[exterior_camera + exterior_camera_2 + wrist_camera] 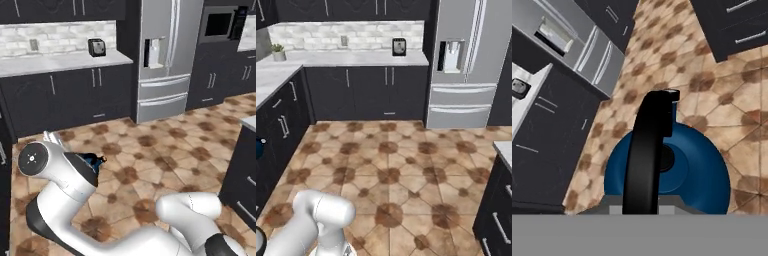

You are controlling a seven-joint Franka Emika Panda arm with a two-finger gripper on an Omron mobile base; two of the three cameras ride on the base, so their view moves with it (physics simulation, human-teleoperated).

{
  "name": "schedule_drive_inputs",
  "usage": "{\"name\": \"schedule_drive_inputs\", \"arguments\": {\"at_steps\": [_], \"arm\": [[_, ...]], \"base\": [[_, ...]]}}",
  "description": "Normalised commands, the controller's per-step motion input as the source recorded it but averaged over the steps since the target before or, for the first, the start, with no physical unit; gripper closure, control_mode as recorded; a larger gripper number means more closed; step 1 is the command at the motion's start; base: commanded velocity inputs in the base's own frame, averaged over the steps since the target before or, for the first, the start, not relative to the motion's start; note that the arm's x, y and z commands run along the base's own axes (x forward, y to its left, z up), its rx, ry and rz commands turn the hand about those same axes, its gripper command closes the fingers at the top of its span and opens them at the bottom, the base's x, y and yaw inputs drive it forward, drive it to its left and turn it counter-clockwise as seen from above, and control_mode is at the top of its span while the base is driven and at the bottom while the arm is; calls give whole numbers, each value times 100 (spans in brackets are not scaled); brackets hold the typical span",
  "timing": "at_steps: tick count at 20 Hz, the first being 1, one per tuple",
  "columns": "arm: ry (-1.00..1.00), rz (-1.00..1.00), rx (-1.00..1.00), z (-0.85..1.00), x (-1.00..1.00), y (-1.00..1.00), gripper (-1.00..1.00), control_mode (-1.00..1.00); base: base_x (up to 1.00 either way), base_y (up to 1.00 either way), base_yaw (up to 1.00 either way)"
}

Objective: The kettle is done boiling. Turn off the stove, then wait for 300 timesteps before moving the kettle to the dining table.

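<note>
A: Where is the kettle (677, 167) at this moment?

B: Directly under the tool, very close to it. In the hand view its black arched handle runs up from the bottom edge over the blue body and lid, and the tiled floor (732, 95) lies far below. So it seems to be hanging in the air, not resting on anything.

A: Is the tool closed on it?

B: The fingertips show on both sides of the handle, but he cannot tell for certain. The kettle hanging by its handle beneath the tool suggests a closed grip there, but that is a judgement.

A: Why carry it by the handle?

B: Likely because the arch keeps the body level and the spout upright while the base drives.

A: And farther out?

B: In the left base view a bit of blue (92, 161) peeks past the arm's elbow. Beyond the tool stand dark cabinets (75, 95), a counter (55, 62) with a toaster (97, 47), and a steel fridge (162, 55). A pale counter edge (504, 149) shows at the right, possibly the dining table.
</note>
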Motion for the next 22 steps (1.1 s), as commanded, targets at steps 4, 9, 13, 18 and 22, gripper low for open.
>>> {"name": "schedule_drive_inputs", "arguments": {"at_steps": [4, 9, 13, 18, 22], "arm": [[0, 0, 0, 0, 0, 0, 100, 100], [0, 0, 0, 0, 0, 0, 100, 100], [0, 0, 0, 0, 0, 0, 100, 100], [0, 0, 0, 0, 0, 0, 100, 100], [0, 0, 0, 0, 0, 0, 100, 100]], "base": [[-1, 0, -48], [0, 12, -46], [4, 25, -45], [13, 35, -40], [24, 45, -29]]}}
